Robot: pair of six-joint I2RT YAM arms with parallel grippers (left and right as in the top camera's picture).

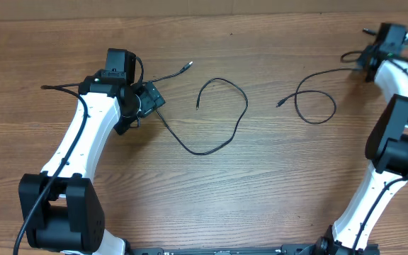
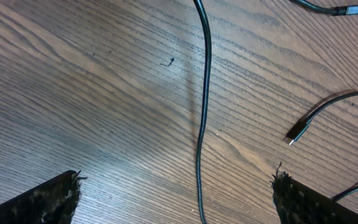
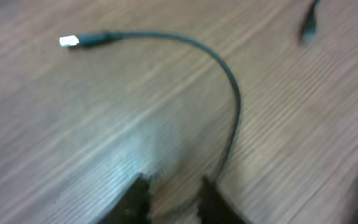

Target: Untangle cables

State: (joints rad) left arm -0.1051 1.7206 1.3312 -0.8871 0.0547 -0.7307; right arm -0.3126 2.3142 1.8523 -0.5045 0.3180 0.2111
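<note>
One thin black cable point(image 1: 218, 138) curls across the table's middle from my left gripper point(image 1: 147, 105). In the left wrist view it point(image 2: 201, 149) runs between the wide-open jaws point(image 2: 176, 186), and its small plug point(image 2: 296, 132) lies to the right. A short cable point(image 1: 172, 71) lies just behind that gripper. A looped cable point(image 1: 316, 106) at the right leads up to my right gripper point(image 1: 365, 62). In the blurred right wrist view, the jaws point(image 3: 176, 193) stand a narrow gap apart with wood showing between them. A silver-tipped cable point(image 3: 232, 106) curves down to the right finger.
A second plug end point(image 2: 347, 9) lies at the top right of the left wrist view, and another dark plug point(image 3: 309, 25) at the top right of the right wrist view. The wooden table's point(image 1: 275, 184) far edge runs close behind the right gripper.
</note>
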